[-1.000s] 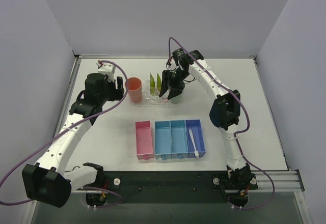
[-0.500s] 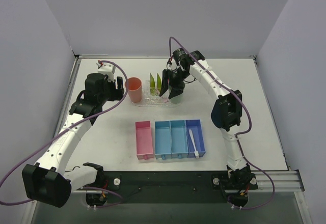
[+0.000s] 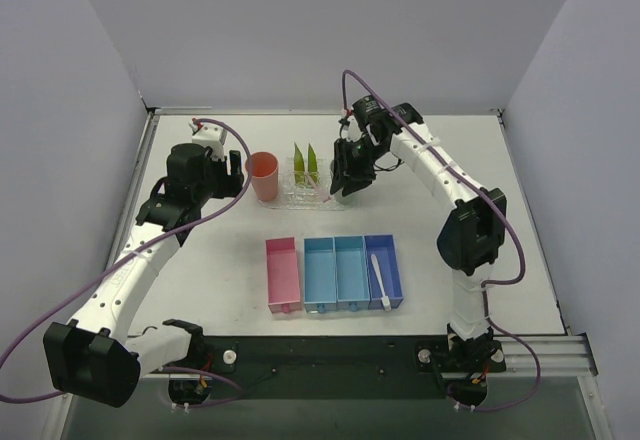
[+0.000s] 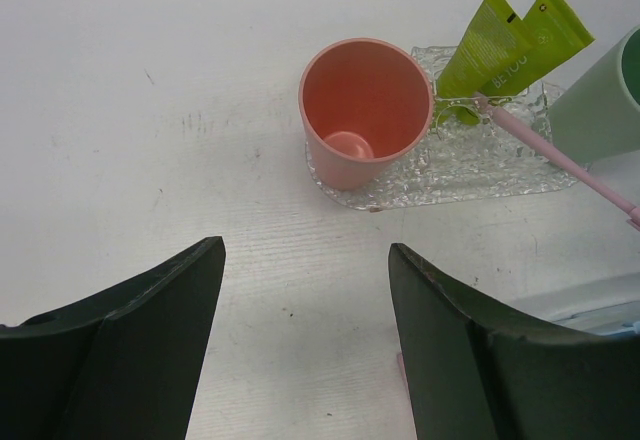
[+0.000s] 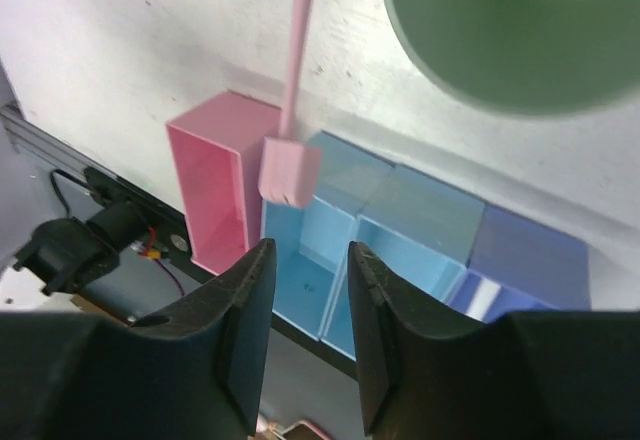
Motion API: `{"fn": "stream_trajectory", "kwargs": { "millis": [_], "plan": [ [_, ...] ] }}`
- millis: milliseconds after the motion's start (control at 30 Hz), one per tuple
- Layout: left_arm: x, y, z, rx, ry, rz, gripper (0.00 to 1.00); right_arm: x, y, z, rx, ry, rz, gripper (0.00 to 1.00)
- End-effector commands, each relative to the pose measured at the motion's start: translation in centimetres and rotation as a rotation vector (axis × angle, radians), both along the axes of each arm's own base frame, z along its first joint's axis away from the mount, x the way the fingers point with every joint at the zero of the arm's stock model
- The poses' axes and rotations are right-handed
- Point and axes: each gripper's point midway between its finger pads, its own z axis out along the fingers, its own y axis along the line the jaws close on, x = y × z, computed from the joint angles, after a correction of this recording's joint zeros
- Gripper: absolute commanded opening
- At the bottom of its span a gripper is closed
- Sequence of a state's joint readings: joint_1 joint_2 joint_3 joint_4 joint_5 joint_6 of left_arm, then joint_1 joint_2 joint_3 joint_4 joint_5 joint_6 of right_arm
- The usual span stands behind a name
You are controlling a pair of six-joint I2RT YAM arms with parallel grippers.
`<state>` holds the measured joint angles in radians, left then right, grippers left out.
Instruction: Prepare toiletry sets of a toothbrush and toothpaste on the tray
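Right hand [image 5: 308, 247] part open, empty, just short of toothbrush [image 4: 550, 153] head. One toothbrush end on tray [image 4: 480, 175] by toothpaste [image 4: 490, 45], head past tray edge beside green cup [image 4: 600, 110]. Best: regrip mid-handle, lay flat, avoid cup. Left hand [image 4: 305, 250] wide, empty.

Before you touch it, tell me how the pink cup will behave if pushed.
The pink cup is empty, so probably light and easily shoved. Its base is narrower than its rim, so a high push may tip it. It stands on the bumpy tray, so it might rock.
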<state>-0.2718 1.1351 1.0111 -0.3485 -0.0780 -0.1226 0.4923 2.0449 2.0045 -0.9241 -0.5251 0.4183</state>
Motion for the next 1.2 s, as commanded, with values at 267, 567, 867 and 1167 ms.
{"fn": "stream_trajectory", "kwargs": {
  "millis": [267, 567, 867, 1167],
  "plan": [
    [0.2, -0.3, 2.2, -0.039, -0.056, -0.006, 0.77, -5.0, -0.9, -0.9, -0.109, -0.129, 0.245, 0.23],
    [-0.3, 0.3, 2.8, -0.023, -0.066, 0.005, 0.77, -3.6, 1.6, -3.0, -0.101, -0.195, 0.271, 0.18],
    [-0.4, 0.4, 3.3, -0.026, -0.074, 0.011, 0.77, -3.6, 1.5, -3.6, -0.111, -0.219, 0.275, 0.15],
    [-0.5, 0.5, 3.6, -0.024, -0.081, 0.016, 0.77, -1.9, 2.0, -3.0, -0.108, -0.291, 0.26, 0.15]
  ]
}}
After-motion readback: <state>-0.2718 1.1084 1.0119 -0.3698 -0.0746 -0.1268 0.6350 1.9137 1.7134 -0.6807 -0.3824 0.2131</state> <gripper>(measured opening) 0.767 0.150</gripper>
